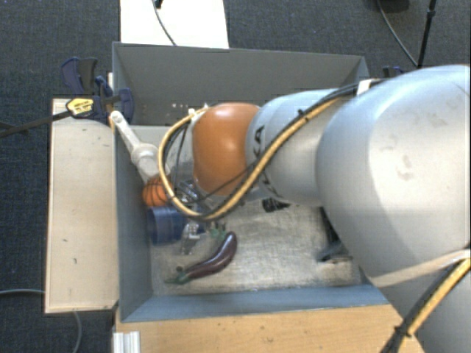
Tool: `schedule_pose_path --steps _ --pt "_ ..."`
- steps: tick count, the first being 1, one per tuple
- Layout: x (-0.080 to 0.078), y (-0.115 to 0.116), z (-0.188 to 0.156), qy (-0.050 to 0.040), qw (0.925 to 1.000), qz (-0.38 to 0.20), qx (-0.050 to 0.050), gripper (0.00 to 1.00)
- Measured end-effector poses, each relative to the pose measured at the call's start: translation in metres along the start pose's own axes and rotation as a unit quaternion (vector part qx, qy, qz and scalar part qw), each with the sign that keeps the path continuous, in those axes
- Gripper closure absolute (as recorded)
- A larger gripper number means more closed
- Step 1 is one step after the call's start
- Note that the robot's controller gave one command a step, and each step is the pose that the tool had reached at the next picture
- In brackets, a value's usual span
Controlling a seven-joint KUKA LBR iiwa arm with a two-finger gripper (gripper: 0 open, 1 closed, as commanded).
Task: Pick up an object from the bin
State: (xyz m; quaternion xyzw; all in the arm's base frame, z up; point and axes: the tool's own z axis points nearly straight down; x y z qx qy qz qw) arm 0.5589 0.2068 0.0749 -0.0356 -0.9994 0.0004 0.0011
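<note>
My gripper (193,234) hangs below the orange wrist cover, low over the left part of the bin floor. A blue cup-like thing (165,225) lies on its side just left of the gripper, touching or almost touching it. A dark purple toy eggplant (214,257) with a green stem lies just below and right of the gripper. Above the blue cup sits an orange rounded thing (154,192), which seems joined to a white handle (136,148) leaning up against the bin's left wall.
The arm and its cover hide much of the bin's middle and right. A small black thing (276,206) peeks out under the arm, and another dark thing (332,254) lies near the right wall. Grey floor shows along the front.
</note>
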Motion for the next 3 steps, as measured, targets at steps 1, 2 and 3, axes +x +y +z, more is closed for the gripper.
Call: schedule_pose_path --steps 1,2,3 --pt "-0.011 0.013 -0.123 -0.0021 0.9996 -0.027 -0.001 1.00" --pt "-0.011 0.013 -0.123 -0.0021 0.9997 -0.026 -0.001 1.00" --pt "-0.013 0.010 -0.158 0.0000 0.9977 -0.068 0.000 1.00"
